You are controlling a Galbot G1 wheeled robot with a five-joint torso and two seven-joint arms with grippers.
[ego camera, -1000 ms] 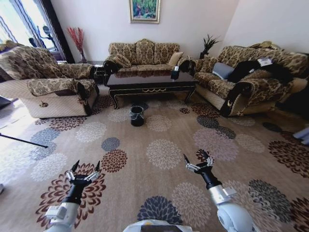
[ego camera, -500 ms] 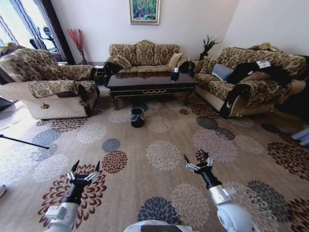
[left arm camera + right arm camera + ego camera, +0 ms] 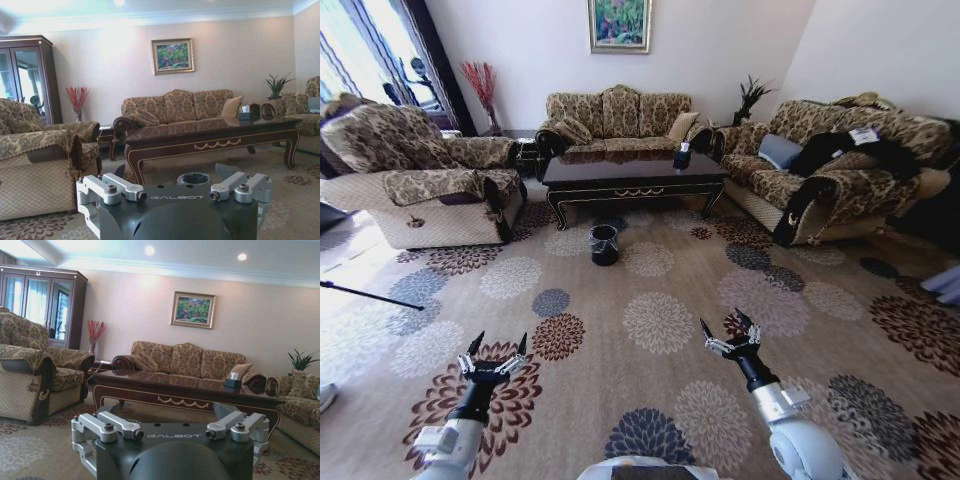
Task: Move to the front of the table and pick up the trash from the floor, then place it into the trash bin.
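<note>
- Across the flowered carpet [image 3: 660,270], the dark table [image 3: 632,172] stands before a patterned sofa [image 3: 615,112], a tissue box [image 3: 682,155] on its tabletop.
- Just in front of the table sits the black trash bin [image 3: 604,243], well apart from both hands.
- Left hand [image 3: 496,351] hovers high over the floor, fingers spread wide, holding nothing.
- Right hand [image 3: 728,334] hangs likewise, open and empty.
- Trash is too small to make out.
</note>
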